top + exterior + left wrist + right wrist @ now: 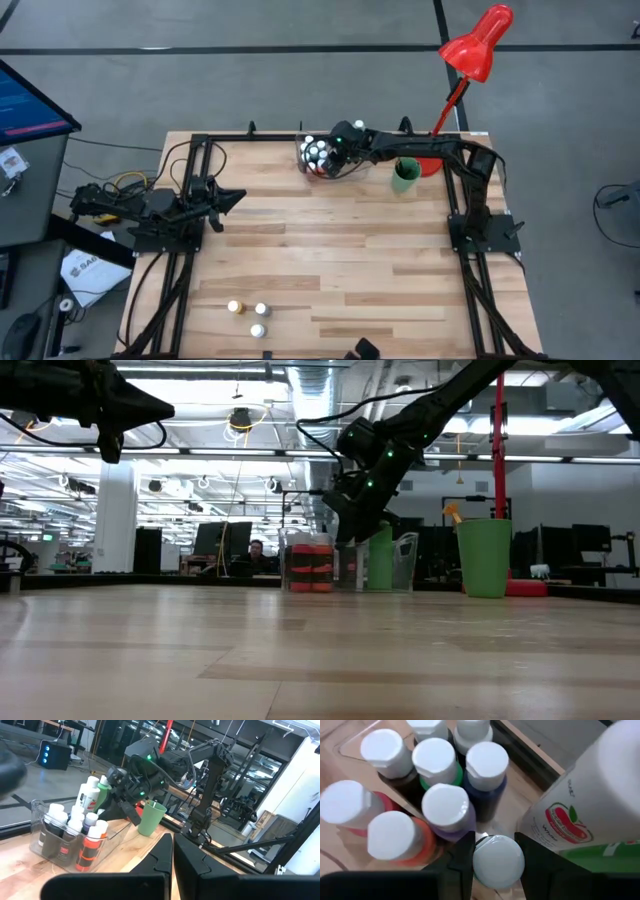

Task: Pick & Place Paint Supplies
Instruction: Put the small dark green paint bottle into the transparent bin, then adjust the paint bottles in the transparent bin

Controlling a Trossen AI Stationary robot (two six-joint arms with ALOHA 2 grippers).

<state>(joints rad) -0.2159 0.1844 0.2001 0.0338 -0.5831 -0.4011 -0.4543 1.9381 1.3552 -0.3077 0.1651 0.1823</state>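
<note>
Jaws: we see the right gripper (pixel 495 851) part-open, clamped on one white-capped bottle (pixel 498 861) inside the clear tray (pixel 50 854) at the table's (pixel 350 260) far edge. The left gripper (pixel 232 200) is closed, empty, raised near the left edge. We count three small bottles (pixel 250 315) near the front edge, the table's middle bare between, and one green cup (pixel 405 173) beside the tray.

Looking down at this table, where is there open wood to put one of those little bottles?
The wide middle of the table is bare, from the three small bottles at the near edge to the tray at the far edge. It is crowded there: packed tray, right fingers, green cup.
</note>
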